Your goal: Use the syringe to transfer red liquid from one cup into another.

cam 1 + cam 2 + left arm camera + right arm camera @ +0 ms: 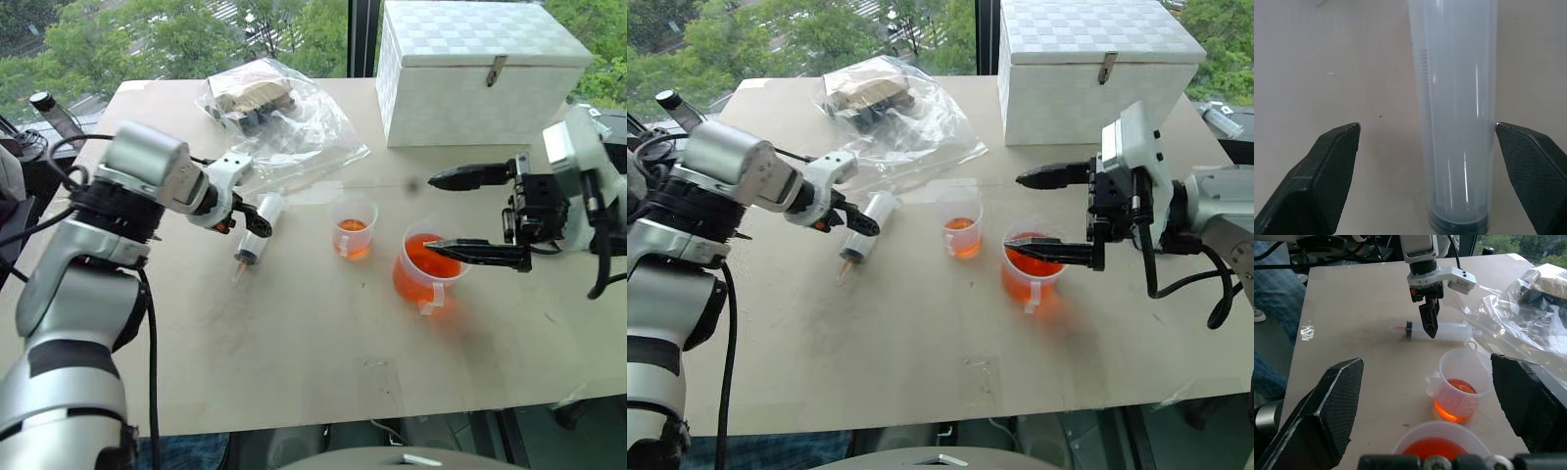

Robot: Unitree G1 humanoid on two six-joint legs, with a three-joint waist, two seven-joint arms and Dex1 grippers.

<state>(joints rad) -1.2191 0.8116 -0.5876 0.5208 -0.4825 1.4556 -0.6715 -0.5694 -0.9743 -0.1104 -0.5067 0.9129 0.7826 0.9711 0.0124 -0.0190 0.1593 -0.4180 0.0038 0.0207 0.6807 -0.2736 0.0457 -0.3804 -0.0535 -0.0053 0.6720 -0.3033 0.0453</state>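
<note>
The left gripper (1427, 134) points down at the syringe (257, 235), and its two black fingers (1332, 166) are wide apart, one on each side of the clear tube. One finger is just beside the tube, but the fingers are not squeezing it. The syringe lies flat on the table (313, 362), with its little orange tip pointing toward the robot and its white plunger end next to a crinkly plastic bag (279, 117). The right gripper (468, 213) is up in the air over the cups, pointing sideways toward the left arm. Its fingers (480, 254) are spread wide too, and it holds nothing. The big cup (423, 272) sits right under the lower finger and is full of orange-red liquid (421, 257). The small cup (354, 225) stands just beside the big cup, between it and the syringe, with only a little orange at the bottom. A white box (480, 69) sits at the far edge of the table behind the cups.
</note>
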